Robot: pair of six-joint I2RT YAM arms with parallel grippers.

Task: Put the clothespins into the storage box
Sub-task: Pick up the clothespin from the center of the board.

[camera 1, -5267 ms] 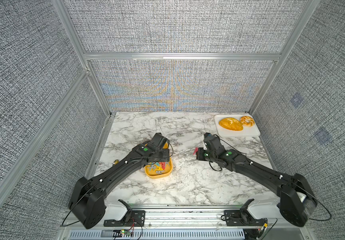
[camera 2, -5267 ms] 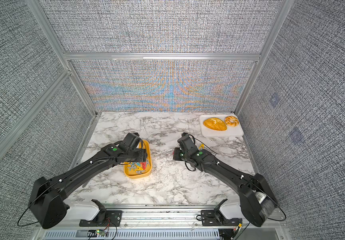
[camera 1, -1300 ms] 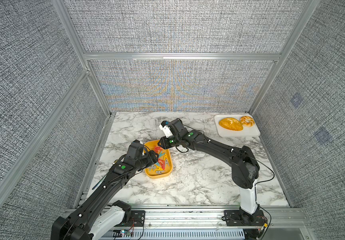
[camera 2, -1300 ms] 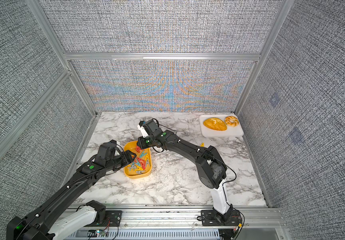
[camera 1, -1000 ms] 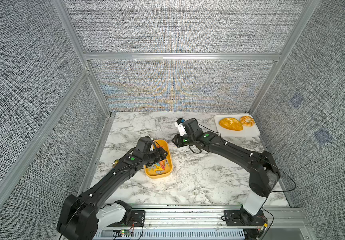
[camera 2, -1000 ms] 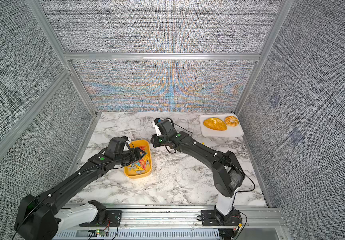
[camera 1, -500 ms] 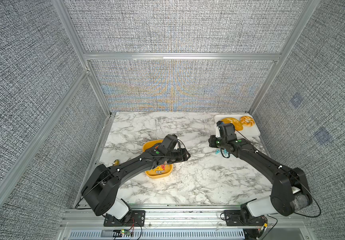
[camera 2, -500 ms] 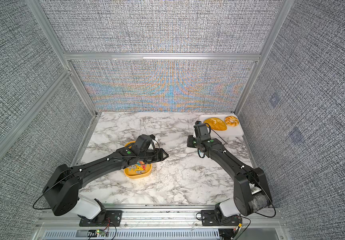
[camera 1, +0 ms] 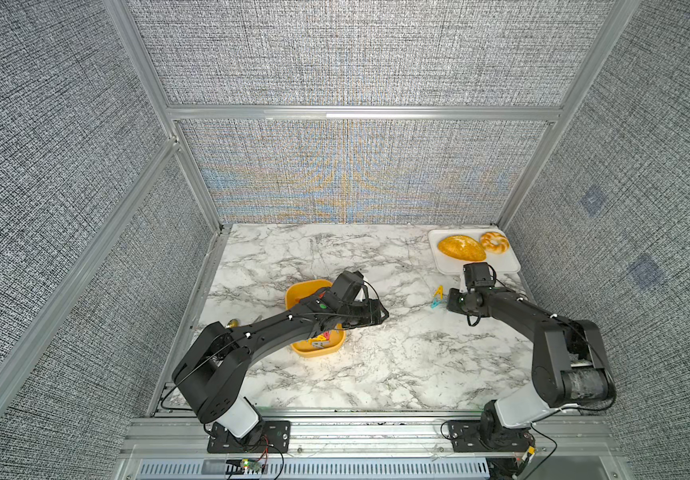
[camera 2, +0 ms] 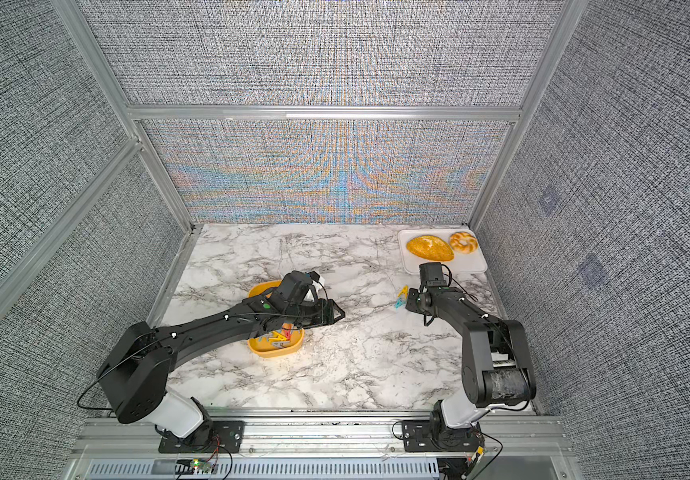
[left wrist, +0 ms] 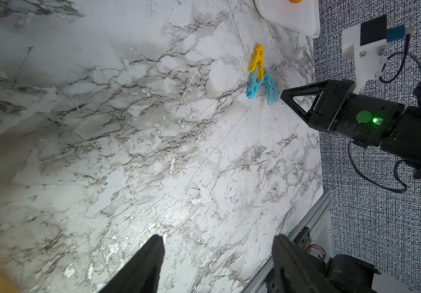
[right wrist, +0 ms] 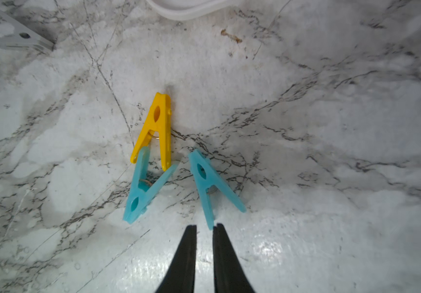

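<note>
Three clothespins [right wrist: 168, 162] flat on the marble worktop [camera 1: 376, 365], well apart from the storage box [camera 1: 305, 291] and near the front edge of the white tray [camera 1: 443, 266]. Yellow clothespin [right wrist: 157, 126] with its legs touching the legs of a teal clothespin [right wrist: 143, 190]; just beside them, apart by a sliver of marble, a second teal clothespin [right wrist: 209, 182]. A grey clip [right wrist: 19, 39], seemingly a further clothespin, off alone near the tray's rim.

Right tool [right wrist: 205, 227] low over the worktop, narrow, only a slim slit between the tips, nothing clamped. One leg end of the second teal clothespin right at the mouth of that slit; touching or not, impossible to tell. Bare marble on either side of the fingers [right wrist: 186, 253].

Left tool [left wrist: 218, 238] wide, with nothing between the jaws, out past the storage box's right-hand wall in both top views, pointing across the worktop towards the right tool [camera 1: 451, 301]. Left arm lying over the box and hiding much of its inside. A small heap of clothespins [camera 2: 278, 334] visible at the box's near end, red and yellow among them.

Broad open stretch of worktop between the two tools and towards the front rail. Tray tight in the far right corner, carrying a loaf [camera 1: 461, 247] and a ring-shaped bun [camera 1: 494, 241].
</note>
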